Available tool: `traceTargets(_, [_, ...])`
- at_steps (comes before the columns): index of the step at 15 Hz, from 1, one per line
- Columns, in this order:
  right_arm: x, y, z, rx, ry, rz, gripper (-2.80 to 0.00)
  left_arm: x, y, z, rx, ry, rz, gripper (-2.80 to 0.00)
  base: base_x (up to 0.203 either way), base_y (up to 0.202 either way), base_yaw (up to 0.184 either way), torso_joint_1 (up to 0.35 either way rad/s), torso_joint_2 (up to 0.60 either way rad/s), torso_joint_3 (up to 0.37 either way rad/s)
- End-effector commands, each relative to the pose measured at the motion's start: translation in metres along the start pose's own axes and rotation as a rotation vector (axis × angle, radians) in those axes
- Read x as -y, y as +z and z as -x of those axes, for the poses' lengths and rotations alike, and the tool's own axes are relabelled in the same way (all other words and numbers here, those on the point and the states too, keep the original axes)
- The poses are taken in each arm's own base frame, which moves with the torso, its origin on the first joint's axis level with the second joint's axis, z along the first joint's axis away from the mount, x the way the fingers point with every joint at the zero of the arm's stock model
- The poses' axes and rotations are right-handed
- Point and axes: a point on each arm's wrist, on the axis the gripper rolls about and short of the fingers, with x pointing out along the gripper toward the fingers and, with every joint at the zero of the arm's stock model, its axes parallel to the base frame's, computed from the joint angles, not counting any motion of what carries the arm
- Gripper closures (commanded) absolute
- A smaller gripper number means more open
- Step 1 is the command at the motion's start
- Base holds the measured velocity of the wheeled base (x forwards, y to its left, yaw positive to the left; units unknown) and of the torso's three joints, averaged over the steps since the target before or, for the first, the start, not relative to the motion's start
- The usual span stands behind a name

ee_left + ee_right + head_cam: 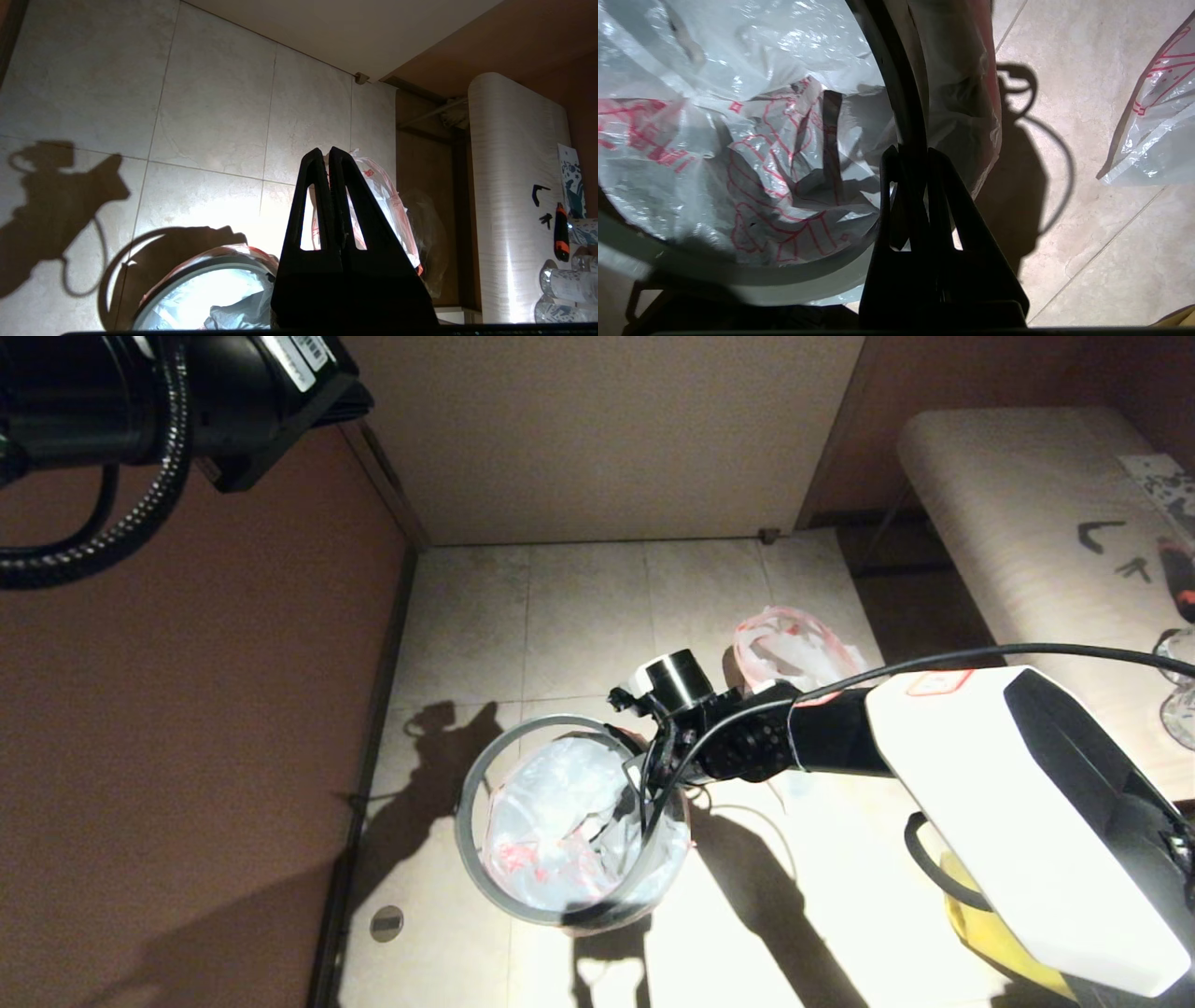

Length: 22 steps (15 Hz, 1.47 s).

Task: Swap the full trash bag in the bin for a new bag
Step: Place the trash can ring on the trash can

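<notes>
Pinching the rim of the bin [476,859], the right gripper [909,156] is working at the right edge of the hoop; its jaws are pressed tight on the grey hoop and the bag film folded over it. Lining the bin, the new bag [560,840] is lying limp and wrinkled inside, with part of its film draping outside the rim by the gripper. Sitting on the floor [579,607] just beyond the bin, behind the right arm, the full bag [794,644] is out of the way. Hovering high at the left, the left gripper [326,154] is idling with its jaws pressed together on nothing.

Judging from this, the risk is tearing: thin film trapped against the hoop could rip if the gripper pulls sideways. Dragging could also tip the light bin, or pull the hem back off the rim.
</notes>
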Motion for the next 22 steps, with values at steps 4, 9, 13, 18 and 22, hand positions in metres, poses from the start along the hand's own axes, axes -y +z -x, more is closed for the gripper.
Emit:
traceTargets(4, [0.004,-0.007,-0.009,-0.032,-0.045,0.006,0.0,0.0,0.0,-0.001,-0.001,0.003,0.002,0.0,0.0,0.0,0.0,0.0,0.0,0.0])
traceTargets(9, [0.009,-0.014,-0.012,-0.08,-0.085,0.016,0.0,-0.001,0.007,0.014,0.015,-0.023,0.012,0.0,0.0,0.0,0.0,0.0,0.0,0.0])
traceTargets(13, [0.008,-0.019,-0.032,-0.025,-0.095,0.023,0.0,-0.001,0.008,0.015,0.022,-0.023,0.014,0.0,0.0,0.0,0.0,0.0,0.0,0.0])
traceTargets(18, [0.011,-0.013,-0.039,0.071,-0.106,0.012,0.0,-0.001,0.005,0.012,0.011,-0.022,0.011,0.0,0.0,0.0,0.0,0.0,0.0,0.0])
traceTargets(22, [0.013,-0.015,-0.042,0.064,-0.109,0.017,0.0,-0.001,0.004,0.011,0.008,-0.022,0.01,0.0,0.0,0.0,0.0,0.0,0.0,0.0])
